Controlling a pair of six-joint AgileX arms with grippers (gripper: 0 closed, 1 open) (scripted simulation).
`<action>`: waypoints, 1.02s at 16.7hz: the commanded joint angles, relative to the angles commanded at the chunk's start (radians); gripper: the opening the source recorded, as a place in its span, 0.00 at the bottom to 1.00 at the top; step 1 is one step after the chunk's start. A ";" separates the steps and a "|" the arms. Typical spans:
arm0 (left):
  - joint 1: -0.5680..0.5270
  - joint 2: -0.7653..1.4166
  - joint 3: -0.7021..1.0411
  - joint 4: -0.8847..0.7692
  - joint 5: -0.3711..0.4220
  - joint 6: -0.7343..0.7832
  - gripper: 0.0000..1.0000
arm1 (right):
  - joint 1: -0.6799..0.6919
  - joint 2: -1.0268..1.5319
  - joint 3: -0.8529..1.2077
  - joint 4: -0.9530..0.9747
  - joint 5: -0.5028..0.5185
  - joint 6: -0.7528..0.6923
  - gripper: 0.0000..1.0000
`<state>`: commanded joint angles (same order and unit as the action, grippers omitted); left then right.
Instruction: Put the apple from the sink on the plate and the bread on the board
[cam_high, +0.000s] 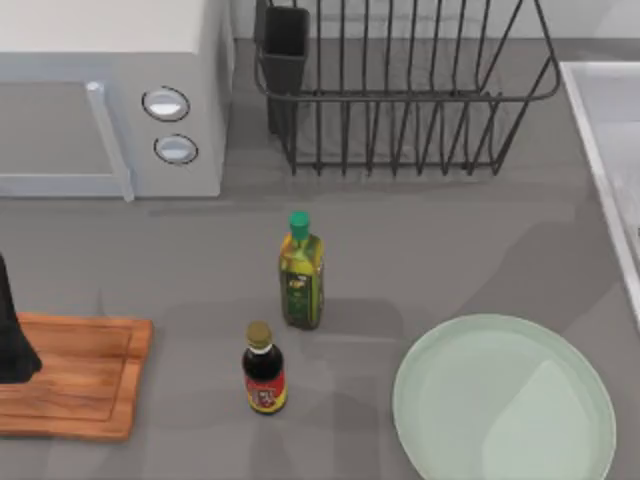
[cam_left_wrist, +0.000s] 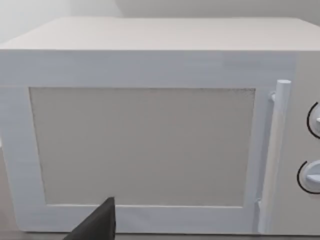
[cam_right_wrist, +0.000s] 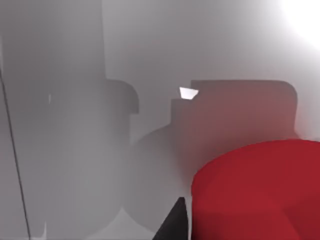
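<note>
The red apple (cam_right_wrist: 255, 192) looms close in the right wrist view, lying inside the grey sink, with a dark part of my right gripper (cam_right_wrist: 175, 222) right beside it. The sink's pale rim (cam_high: 600, 150) runs along the table's right edge. The mint-green plate (cam_high: 505, 400) lies bare at the front right. The wooden board (cam_high: 85, 380) lies at the front left, and my left arm (cam_high: 12, 345) stands over its left end. A dark part of my left gripper (cam_left_wrist: 97, 222) faces the microwave door. The bread is out of view.
A white microwave (cam_high: 110, 100) fills the back left and a black dish rack (cam_high: 400, 90) the back middle. A green-capped oil bottle (cam_high: 301, 272) and a dark sauce bottle (cam_high: 263, 370) stand upright between the board and the plate.
</note>
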<state>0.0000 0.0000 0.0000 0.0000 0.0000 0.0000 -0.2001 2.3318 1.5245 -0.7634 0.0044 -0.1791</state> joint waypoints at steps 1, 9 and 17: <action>0.000 0.000 0.000 0.000 0.000 0.000 1.00 | 0.000 0.000 0.000 0.000 0.000 0.000 0.00; 0.000 0.000 0.000 0.000 0.000 0.000 1.00 | 0.001 -0.003 0.000 0.000 0.000 0.001 0.00; 0.000 0.000 0.000 0.000 0.000 0.000 1.00 | 0.000 -0.116 0.131 -0.259 -0.001 -0.002 0.00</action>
<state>0.0000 0.0000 0.0000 0.0000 0.0000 0.0000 -0.2003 2.2154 1.6550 -1.0225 0.0036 -0.1809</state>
